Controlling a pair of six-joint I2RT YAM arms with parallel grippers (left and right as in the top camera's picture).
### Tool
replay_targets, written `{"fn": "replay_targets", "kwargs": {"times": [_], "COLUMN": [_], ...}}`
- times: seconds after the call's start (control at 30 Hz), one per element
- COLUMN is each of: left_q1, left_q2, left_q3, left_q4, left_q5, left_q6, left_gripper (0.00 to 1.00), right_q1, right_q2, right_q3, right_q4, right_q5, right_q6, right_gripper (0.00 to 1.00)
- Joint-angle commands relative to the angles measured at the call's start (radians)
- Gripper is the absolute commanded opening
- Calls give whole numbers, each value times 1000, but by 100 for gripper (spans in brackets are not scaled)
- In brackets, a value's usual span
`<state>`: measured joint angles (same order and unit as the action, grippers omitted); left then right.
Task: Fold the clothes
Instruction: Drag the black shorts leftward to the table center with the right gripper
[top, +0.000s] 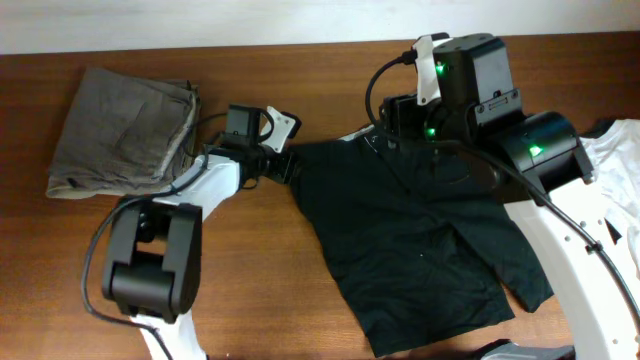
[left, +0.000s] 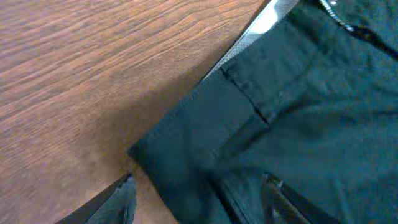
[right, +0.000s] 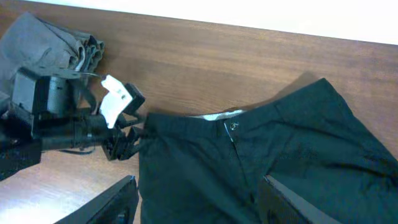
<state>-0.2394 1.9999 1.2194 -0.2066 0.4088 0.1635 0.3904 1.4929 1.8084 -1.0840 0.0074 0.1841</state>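
Black shorts (top: 420, 240) flat on table (top: 280, 300), centre toward 4 o'clock, waistband end toward 11 o'clock; left gripper (left: 198, 180) at waistband corner, fingers spread wide, corner lying between them, not pinched; right gripper (right: 198, 180) above waistband near 1 o'clock, fingers wide apart, holding nothing; grey garment (top: 120, 130) folded at 10 o'clock; white shirt (top: 622, 150) at 3 o'clock edge, partly hidden.
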Motion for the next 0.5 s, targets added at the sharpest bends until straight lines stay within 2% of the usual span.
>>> {"fn": "replay_targets", "kwargs": {"times": [0.0,0.03,0.07,0.1,0.13,0.23,0.33,0.47], "left_q1": [2,2,2,2,6,67,209,350], "left_q2": [33,38,43,44,44,40,-3,-137], "left_q3": [8,8,8,8,8,16,74,93], "left_q4": [34,34,28,19,11,-27,-170,-325], "left_q5": [33,33,33,33,33,31,5,-221], "left_q6": [-13,-13,-17,-16,-17,-21,-58,-58], "left_gripper": [59,52,37,17,2,0,0,0], "right_q1": [-6,-6,-6,-6,-6,-7,-7,-84], "right_q2": [-5,-5,-5,-5,-5,-5,-2,35], "right_q3": [11,11,11,11,11,11,11,8], "right_q4": [-16,-17,-18,-21,-28,-44,-58,-80], "right_q5": [12,12,12,13,13,37,98,106], "right_q6": [12,11,11,11,11,11,17,97], "right_gripper": [65,64,64,63,62,61,61,61]}}
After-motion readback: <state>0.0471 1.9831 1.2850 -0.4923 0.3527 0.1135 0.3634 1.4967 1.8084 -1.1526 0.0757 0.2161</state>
